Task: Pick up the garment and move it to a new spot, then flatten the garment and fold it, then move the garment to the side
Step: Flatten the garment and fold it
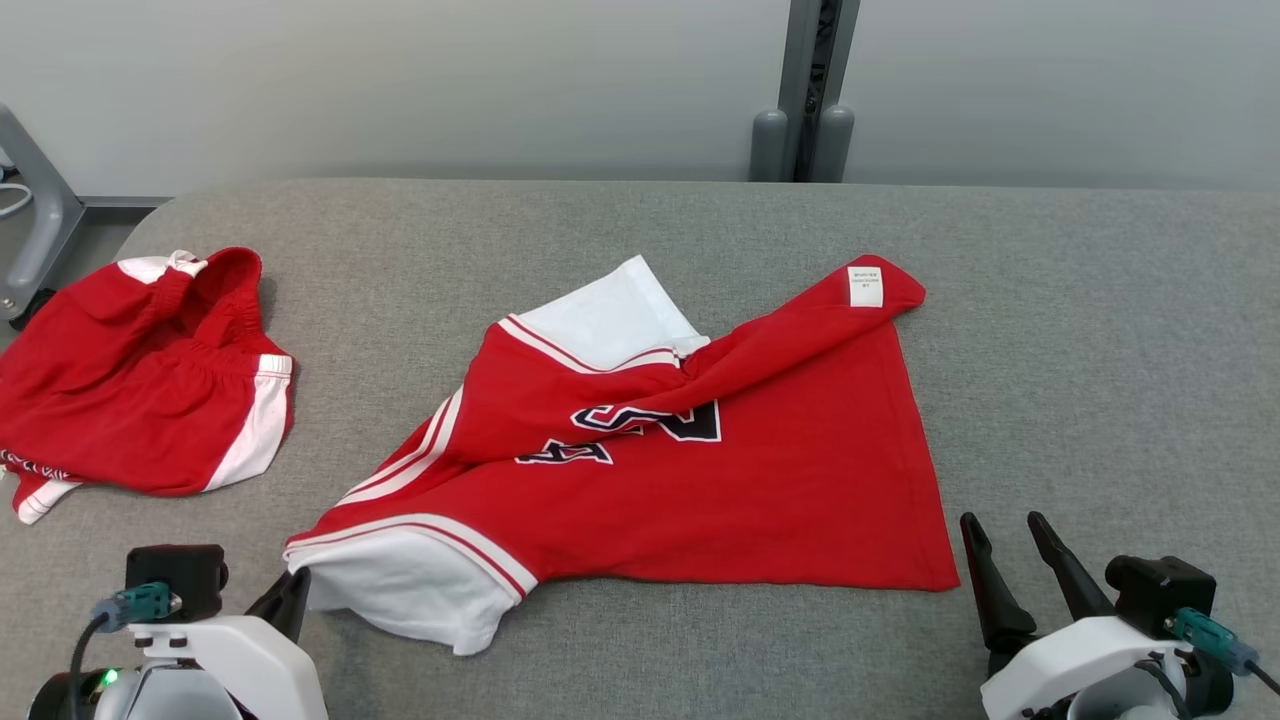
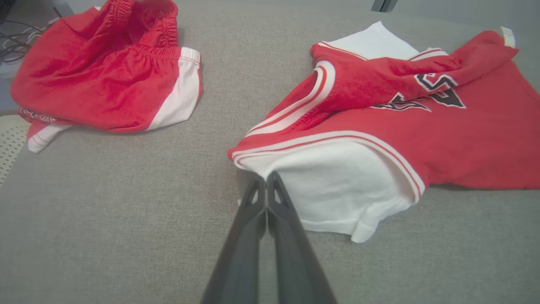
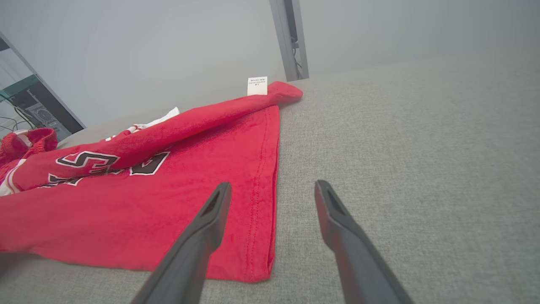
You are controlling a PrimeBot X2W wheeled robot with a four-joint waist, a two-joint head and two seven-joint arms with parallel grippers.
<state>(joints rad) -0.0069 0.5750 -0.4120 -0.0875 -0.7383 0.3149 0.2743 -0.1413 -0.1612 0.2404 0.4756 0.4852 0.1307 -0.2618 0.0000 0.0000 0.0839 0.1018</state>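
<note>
Two pincers sit at the near edge of the grey bench (image 1: 1100, 350), one on each side of the red garment (image 1: 700, 480), which lies rumpled across the middle of the bench with its far edge folded over the lettering and a white label (image 1: 866, 286) at the far right corner. The left pincer (image 1: 295, 590) reaches forward from the lower left, fingers slanting down and held above the bench, and in its wrist view it (image 2: 266, 179) is clenched, the two fingers pressed together along their length. Their tips meet the edge of the white sleeve (image 2: 337, 185) where the red and white trim begins; whether any cloth is pinched between them cannot be told. The right pincer (image 1: 1002, 522) stands released at the lower right, fingers spread and tilted up, just beside the garment's near right corner. In its wrist view (image 3: 273, 185) one finger lies over the red hem and the other over bare bench. A second red and white garment, a bunched pair of shorts (image 1: 150, 400), lies well apart at the far left.
</note>
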